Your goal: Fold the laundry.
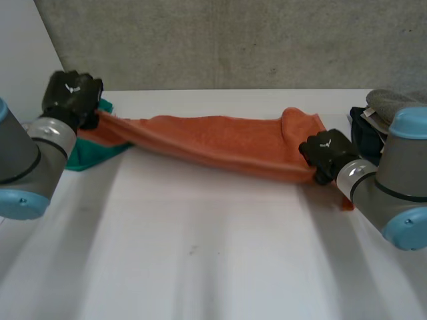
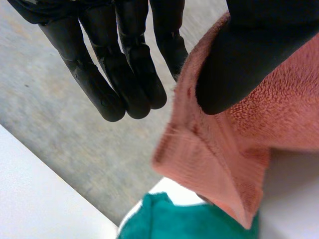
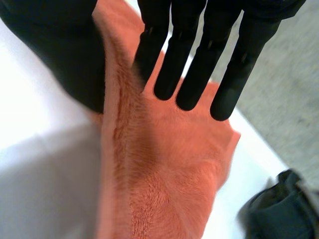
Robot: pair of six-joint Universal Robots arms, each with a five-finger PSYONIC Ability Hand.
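Observation:
An orange towel (image 1: 220,143) hangs stretched lengthwise between my two hands, just above the white table (image 1: 200,253). My left hand (image 1: 70,93) holds its left end at the table's back left. In the left wrist view the thumb (image 2: 234,64) pinches the towel's (image 2: 279,114) edge against straight fingers (image 2: 124,74). My right hand (image 1: 327,152) holds the right end. In the right wrist view the towel's (image 3: 169,169) edge runs between the thumb (image 3: 65,55) and straight fingers (image 3: 199,64).
A green cloth (image 1: 90,153) lies on the table under the towel's left end, below my left hand (image 2: 189,221). A pile of dark clothes (image 1: 367,133) with a grey folded piece (image 1: 393,100) on it sits at the table's right edge, beside my right hand (image 3: 279,209).

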